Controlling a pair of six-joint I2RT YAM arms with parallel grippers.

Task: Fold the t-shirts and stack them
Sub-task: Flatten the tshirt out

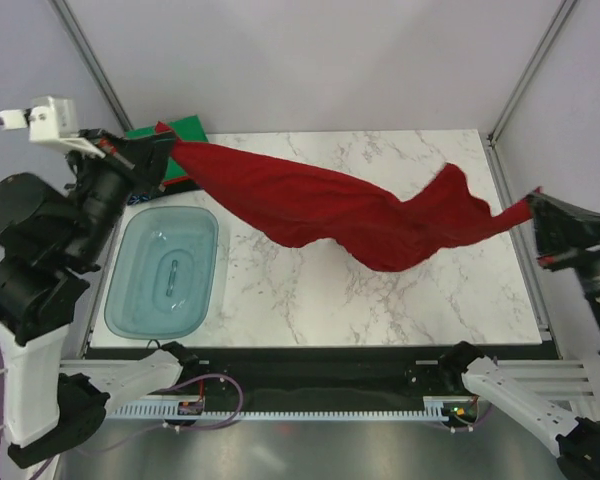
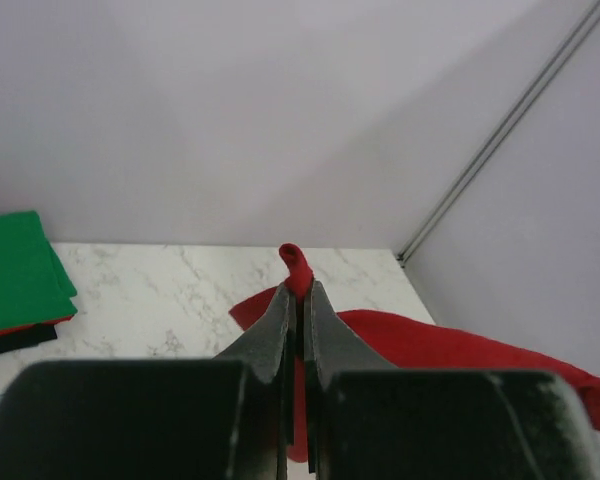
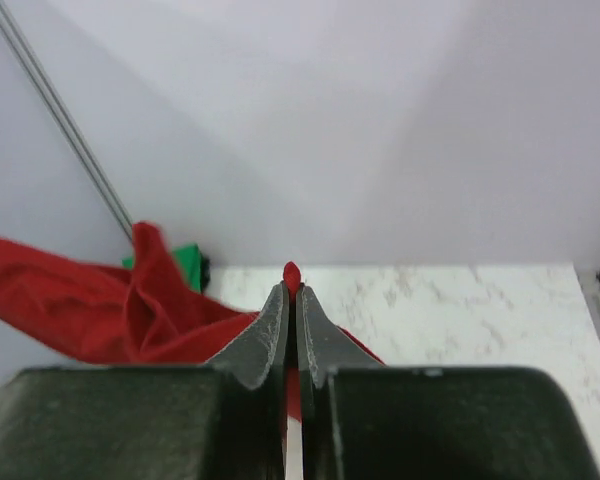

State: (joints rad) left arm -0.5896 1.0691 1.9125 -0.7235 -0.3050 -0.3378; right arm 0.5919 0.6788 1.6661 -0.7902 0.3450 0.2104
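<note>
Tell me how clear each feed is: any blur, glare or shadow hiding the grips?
Top external: even light, sharp, faint reflections on the teal tub, dark red t-shirt crisp. Left wrist: left gripper soft near the lens, its pinch on the cloth clear. Right wrist: likewise, right gripper soft, pinch clear, no glare.

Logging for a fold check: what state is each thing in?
Large dark red cloth t-shirt: unfolded, hanging stretched between both claws.
Left claw: shut on it.
Right claw: shut on it.
Bright green cloth t-shirt: folded flat.
Translucent teal plastic tub: resting on the marble table.
</note>
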